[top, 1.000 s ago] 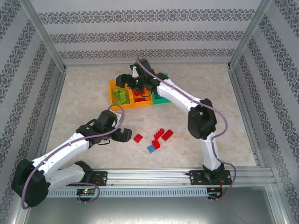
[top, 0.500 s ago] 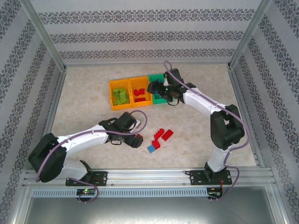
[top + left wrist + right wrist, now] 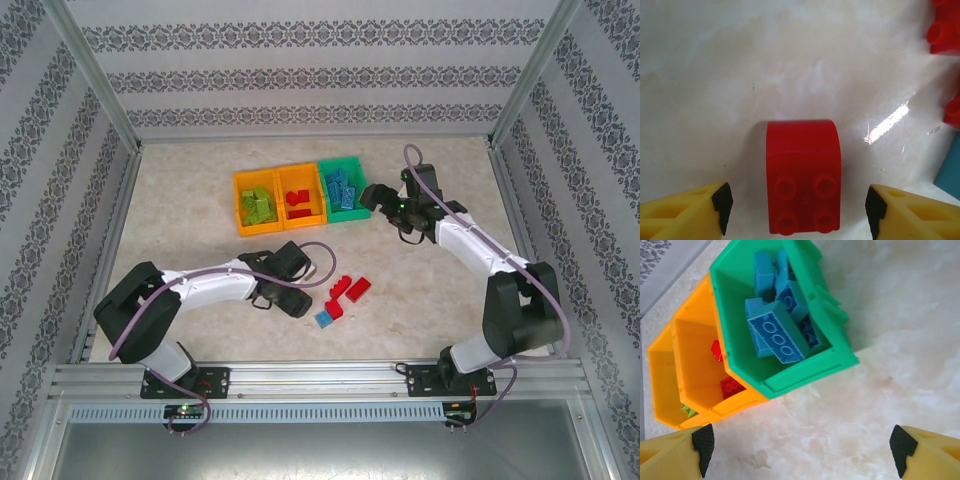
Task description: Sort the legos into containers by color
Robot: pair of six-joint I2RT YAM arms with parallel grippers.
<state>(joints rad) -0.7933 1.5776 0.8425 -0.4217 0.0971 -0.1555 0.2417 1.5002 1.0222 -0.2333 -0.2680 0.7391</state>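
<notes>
Red brick (image 3: 803,175) is straddled by left gripper (image 3: 797,209), jaws apart, no contact; long axis is aligned with approach line.

White arms (image 3: 205,288), purple cables (image 3: 409,153), yellow pincers (image 3: 797,209) (image 3: 802,447)
</notes>
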